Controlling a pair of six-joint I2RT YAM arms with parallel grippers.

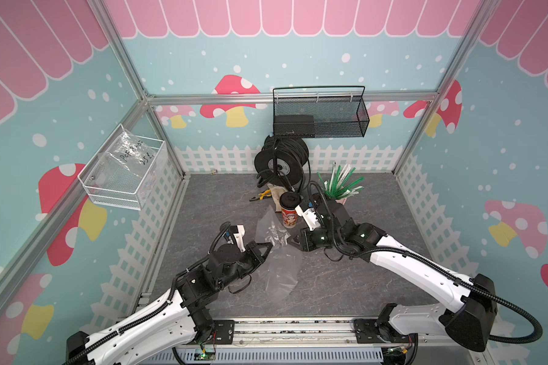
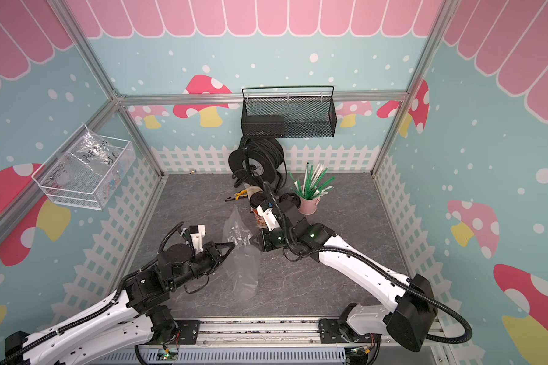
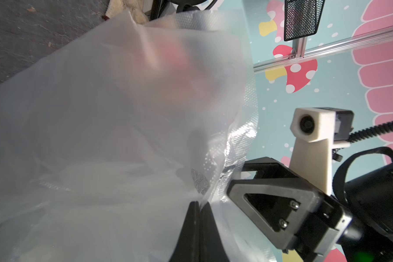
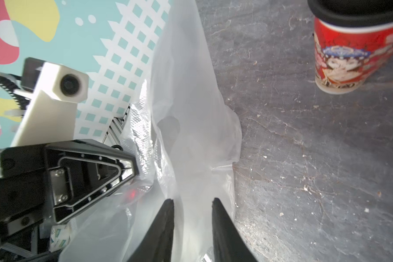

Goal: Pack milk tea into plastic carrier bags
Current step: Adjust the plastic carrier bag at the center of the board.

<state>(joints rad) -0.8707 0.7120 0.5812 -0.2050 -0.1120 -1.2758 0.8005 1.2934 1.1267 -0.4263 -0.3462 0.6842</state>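
The left gripper (image 3: pixel 199 205) has its jaws shut tight, and they pinch the edge of the plastic bag (image 1: pixel 279 262). The right gripper (image 4: pixel 192 200) has its jaws a little way apart. The thin bag skin sits in the gap, but the jaws do not squeeze it. The two grippers face each other across the middle of the bag.

The bag is see-through and crinkly. It hangs long above the grey floor (image 1: pixel 361 278). One end points at the robot's base. The other end lifts up and reaches just beside a red cup (image 1: pixel 289 211). I cannot tell which end is the open one.

That cup stands straight up with its black lid on top. A second cup (image 2: pixel 290 199) stands near it, partly hidden by the right arm. A pink cup of straws (image 2: pixel 310 204) stands just beside that one.
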